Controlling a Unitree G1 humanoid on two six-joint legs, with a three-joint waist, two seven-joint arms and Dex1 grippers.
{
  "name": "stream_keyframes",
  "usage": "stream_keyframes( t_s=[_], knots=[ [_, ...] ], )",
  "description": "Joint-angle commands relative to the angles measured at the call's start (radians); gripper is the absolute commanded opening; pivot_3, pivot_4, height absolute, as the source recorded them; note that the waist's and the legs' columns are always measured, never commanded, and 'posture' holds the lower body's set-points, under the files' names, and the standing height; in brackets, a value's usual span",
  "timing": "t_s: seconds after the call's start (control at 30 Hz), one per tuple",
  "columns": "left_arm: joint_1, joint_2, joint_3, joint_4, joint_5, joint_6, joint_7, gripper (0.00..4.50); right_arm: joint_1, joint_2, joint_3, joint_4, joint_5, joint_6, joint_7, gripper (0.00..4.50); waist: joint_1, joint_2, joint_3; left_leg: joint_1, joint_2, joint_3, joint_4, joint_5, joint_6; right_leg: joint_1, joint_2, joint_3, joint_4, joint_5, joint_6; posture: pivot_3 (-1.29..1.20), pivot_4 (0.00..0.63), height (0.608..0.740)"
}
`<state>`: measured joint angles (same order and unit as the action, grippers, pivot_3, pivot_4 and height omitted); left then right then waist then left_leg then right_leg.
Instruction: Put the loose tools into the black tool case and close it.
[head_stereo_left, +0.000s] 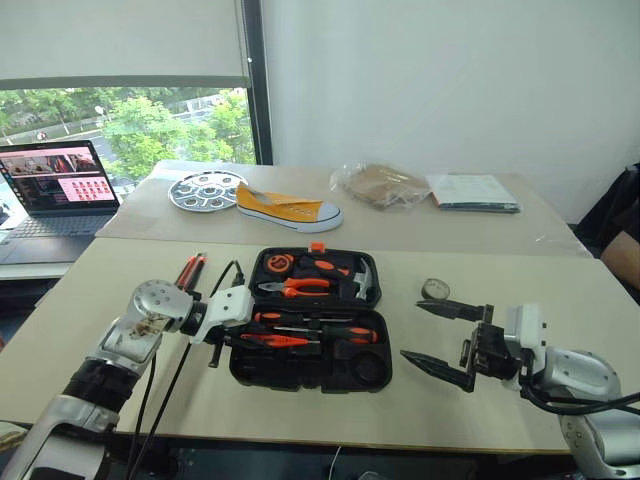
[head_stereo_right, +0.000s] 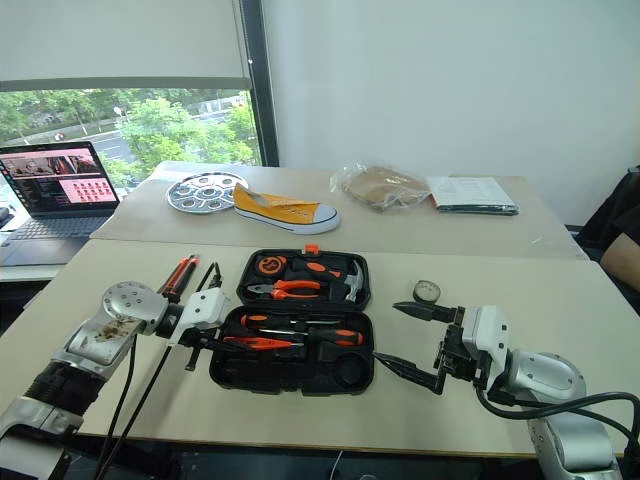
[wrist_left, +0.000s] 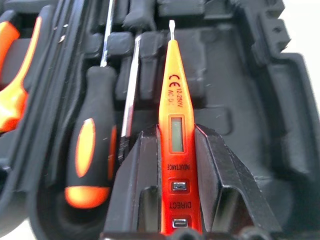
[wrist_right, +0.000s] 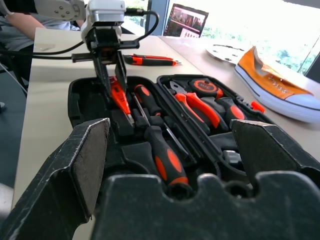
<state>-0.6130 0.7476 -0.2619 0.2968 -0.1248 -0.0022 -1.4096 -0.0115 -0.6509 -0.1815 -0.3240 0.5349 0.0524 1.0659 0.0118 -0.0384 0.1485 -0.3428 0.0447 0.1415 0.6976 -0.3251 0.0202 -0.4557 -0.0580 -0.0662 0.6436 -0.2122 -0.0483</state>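
The black tool case (head_stereo_left: 300, 372) lies open on the table in front of me. Its lid holds orange-handled pliers, a hammer and a tape measure; two screwdrivers (head_stereo_left: 340, 333) lie in its base. My left gripper (head_stereo_left: 232, 342) is shut on a slim orange tester (wrist_left: 175, 100), held tip-forward over the base's left part, beside a black-and-orange screwdriver (wrist_left: 92, 150). An orange-and-black utility knife (head_stereo_left: 190, 270) lies on the table left of the case. A small round roll (head_stereo_left: 435, 289) sits to the case's right. Just in front of that roll, my right gripper (head_stereo_left: 432, 335) stands wide open and empty.
On the far table are a laptop (head_stereo_left: 60, 185), a metal palette dish (head_stereo_left: 205, 190), a yellow shoe (head_stereo_left: 285, 208), a plastic bag (head_stereo_left: 380, 183) and a booklet (head_stereo_left: 475, 192). A person's arm (head_stereo_left: 625, 250) shows at the right edge. The table's front edge runs just below the case.
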Motion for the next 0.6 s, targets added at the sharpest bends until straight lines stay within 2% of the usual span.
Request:
stream_keyframes(
  t_s=[0.03, 0.27, 0.4, 0.6],
  knots=[
    [-0.018, -0.012, -0.024, 0.034, 0.043, -0.019, -0.002, 0.47, 0.009, -0.010, -0.034, -0.048, 0.026, 0.005, -0.017, 4.50, -0.001, 0.000, 0.000, 0.000, 0.000, 0.000, 0.001, 0.000, 0.000, 0.000, 0.000, 0.000, 0.000, 0.000, 0.000, 0.00, 0.150, 0.740],
    [-0.019, 0.002, -0.061, 0.031, 0.072, -0.026, -0.058, 0.47, 0.027, -0.011, -0.034, -0.063, 0.027, 0.008, -0.027, 4.50, -0.002, 0.000, 0.000, 0.001, 0.000, 0.001, 0.002, 0.000, 0.001, 0.000, 0.000, 0.000, 0.002, 0.000, 0.001, 0.00, 0.150, 0.740],
    [-0.031, 0.047, -0.111, -0.012, 0.165, 0.060, -0.046, 0.47, 0.024, -0.010, -0.031, -0.061, 0.025, 0.007, -0.032, 4.50, -0.007, 0.000, 0.000, 0.002, 0.000, 0.001, 0.001, 0.000, 0.001, 0.001, 0.001, 0.001, 0.002, 0.000, 0.002, 0.00, 0.150, 0.740],
    [-0.015, 0.060, -0.145, -0.119, 0.205, 0.198, -0.026, 0.47, 0.020, -0.005, -0.023, -0.060, 0.022, 0.004, -0.037, 4.50, -0.013, 0.000, 0.000, 0.006, 0.001, 0.001, 0.001, 0.000, 0.001, 0.004, 0.001, 0.002, 0.002, -0.003, 0.007, 0.00, 0.150, 0.740]
  ],
)
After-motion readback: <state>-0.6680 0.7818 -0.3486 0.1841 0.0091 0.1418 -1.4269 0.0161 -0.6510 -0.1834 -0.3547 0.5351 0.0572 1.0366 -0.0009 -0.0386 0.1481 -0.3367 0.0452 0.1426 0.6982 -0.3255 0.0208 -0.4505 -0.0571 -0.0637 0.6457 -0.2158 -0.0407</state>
